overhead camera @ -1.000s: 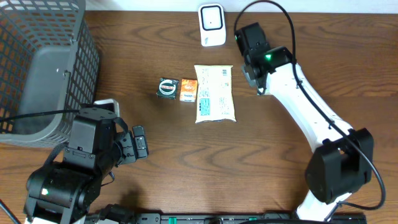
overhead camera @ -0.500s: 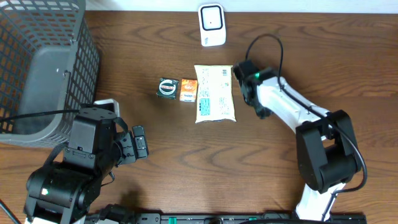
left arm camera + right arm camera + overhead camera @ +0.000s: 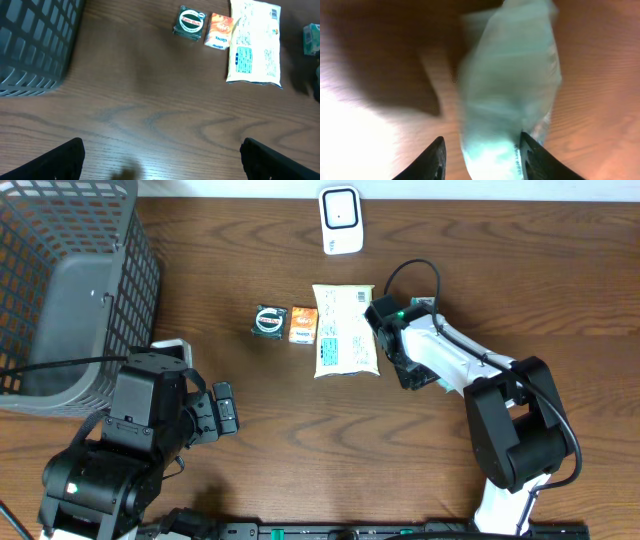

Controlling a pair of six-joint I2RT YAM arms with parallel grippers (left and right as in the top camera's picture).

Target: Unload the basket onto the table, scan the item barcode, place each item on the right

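Note:
A pale teal packet point(image 3: 510, 75), blurred, lies on the wood between the jaws of my right gripper point(image 3: 482, 150). The jaws stand apart: the right finger point(image 3: 532, 157) is against the packet and the left finger point(image 3: 432, 160) is clear of it. In the overhead view the right gripper point(image 3: 406, 370) is low over the table just right of a white printed packet point(image 3: 345, 330), with a bit of the teal packet point(image 3: 438, 384) showing beside it. The white scanner point(image 3: 340, 220) stands at the back edge. My left gripper point(image 3: 162, 165) hangs open over bare wood near the front left.
A small orange packet point(image 3: 303, 325) and a square green box point(image 3: 268, 320) lie left of the white packet. A grey mesh basket point(image 3: 70, 290) fills the back left corner. The left arm's body point(image 3: 140, 430) sits at the front left.
The right arm has swung from near the scanner down to the table beside the white packet. Its jaws have gone from shut to apart. The left arm has not moved.

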